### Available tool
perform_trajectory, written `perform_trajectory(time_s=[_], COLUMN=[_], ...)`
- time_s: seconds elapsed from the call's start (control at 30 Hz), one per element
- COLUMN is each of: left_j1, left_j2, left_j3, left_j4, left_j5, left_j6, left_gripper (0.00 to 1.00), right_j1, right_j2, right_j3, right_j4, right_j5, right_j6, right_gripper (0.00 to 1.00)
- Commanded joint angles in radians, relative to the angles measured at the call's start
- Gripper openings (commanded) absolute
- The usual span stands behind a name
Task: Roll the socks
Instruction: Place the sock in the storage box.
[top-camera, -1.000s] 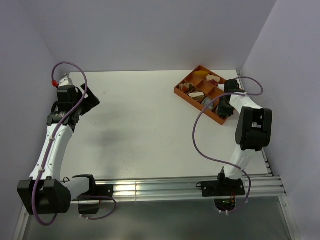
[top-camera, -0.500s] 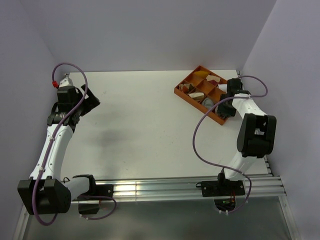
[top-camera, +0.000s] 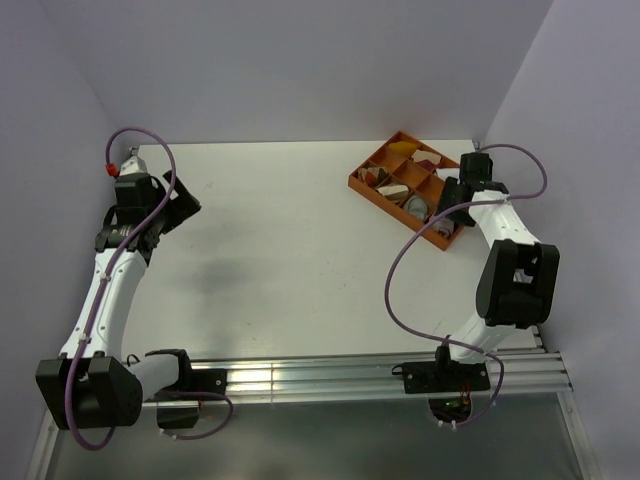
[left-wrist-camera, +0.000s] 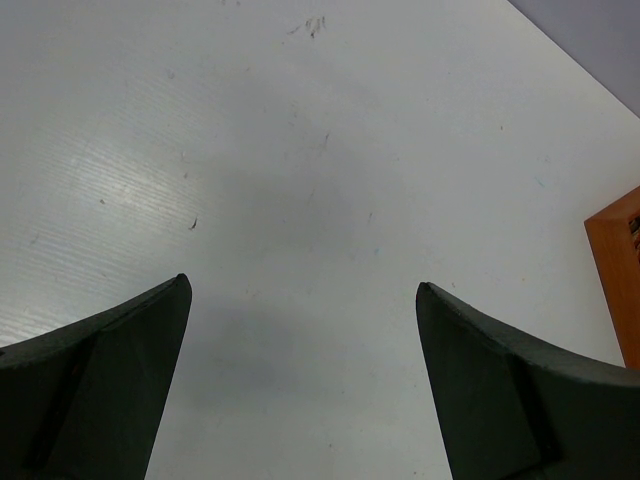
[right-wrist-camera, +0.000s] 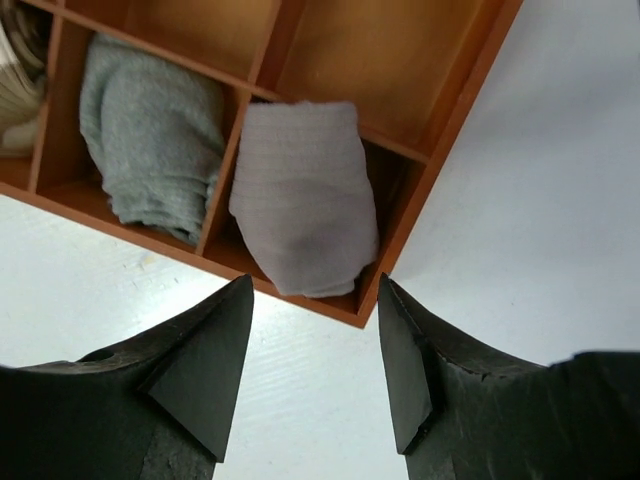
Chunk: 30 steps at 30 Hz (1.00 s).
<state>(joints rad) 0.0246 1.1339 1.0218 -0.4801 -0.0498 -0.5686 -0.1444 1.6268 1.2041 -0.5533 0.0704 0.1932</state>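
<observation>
A rolled pale grey-pink knit bundle (right-wrist-camera: 300, 195) lies in the corner compartment of the orange divided tray (right-wrist-camera: 440, 160). No cuff stripes show on it, so I cannot tell whether it is the socks. My right gripper (right-wrist-camera: 315, 285) hovers just off that tray corner, open, with nothing between its fingers; in the top view the right gripper (top-camera: 452, 212) sits at the tray's right side. At the table's far left my left gripper (top-camera: 183, 207) stands wide open over bare white table (left-wrist-camera: 300, 180), and the left gripper (left-wrist-camera: 303, 290) holds nothing.
A darker grey bundle (right-wrist-camera: 150, 150) fills the compartment beside the pale one. Other compartments of the tray (top-camera: 365, 186) hold several small cloth bundles. Purple walls close in the table on three sides. A metal rail (top-camera: 300, 378) runs along the near edge.
The right gripper has opened wider and risen straight up at the tray corner. The left arm has stayed put.
</observation>
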Motion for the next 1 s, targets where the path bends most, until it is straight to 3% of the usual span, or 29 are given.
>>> perform_trajectory(time_s=[0.0,0.37,0.6,0.83,0.97], left_j1=[0.003,0.008,0.011,0.012,0.014], left_j2=[-0.029,-0.028,-0.029,-0.033,-0.033], left_j3=[0.0,-0.003,-0.009,-0.015,-0.019], left_j4=[0.031,0.035,0.041,0.046,0.049], left_j5=[0.011,0.018,0.028,0.033,0.039], left_j6=[0.012,0.013,0.012,0.012,0.01], left_gripper=[0.99,0.99,0.99,0.98,0.98], right_j1=[-0.007,0.002,0.016,0.031,0.051], right_j2=[-0.004,0.13,0.209,0.269,0.222], right_j3=[0.018,-0.012,-0.02,0.006,0.035], right_j4=[0.062,0.099,0.055,0.006,-0.014], right_j5=[0.016,0.032,0.045,0.052,0.04], right_j6=[0.032,-0.018,-0.064,-0.09,-0.09], right_gripper=[0.61,0.61,0.41,0.37,0.4])
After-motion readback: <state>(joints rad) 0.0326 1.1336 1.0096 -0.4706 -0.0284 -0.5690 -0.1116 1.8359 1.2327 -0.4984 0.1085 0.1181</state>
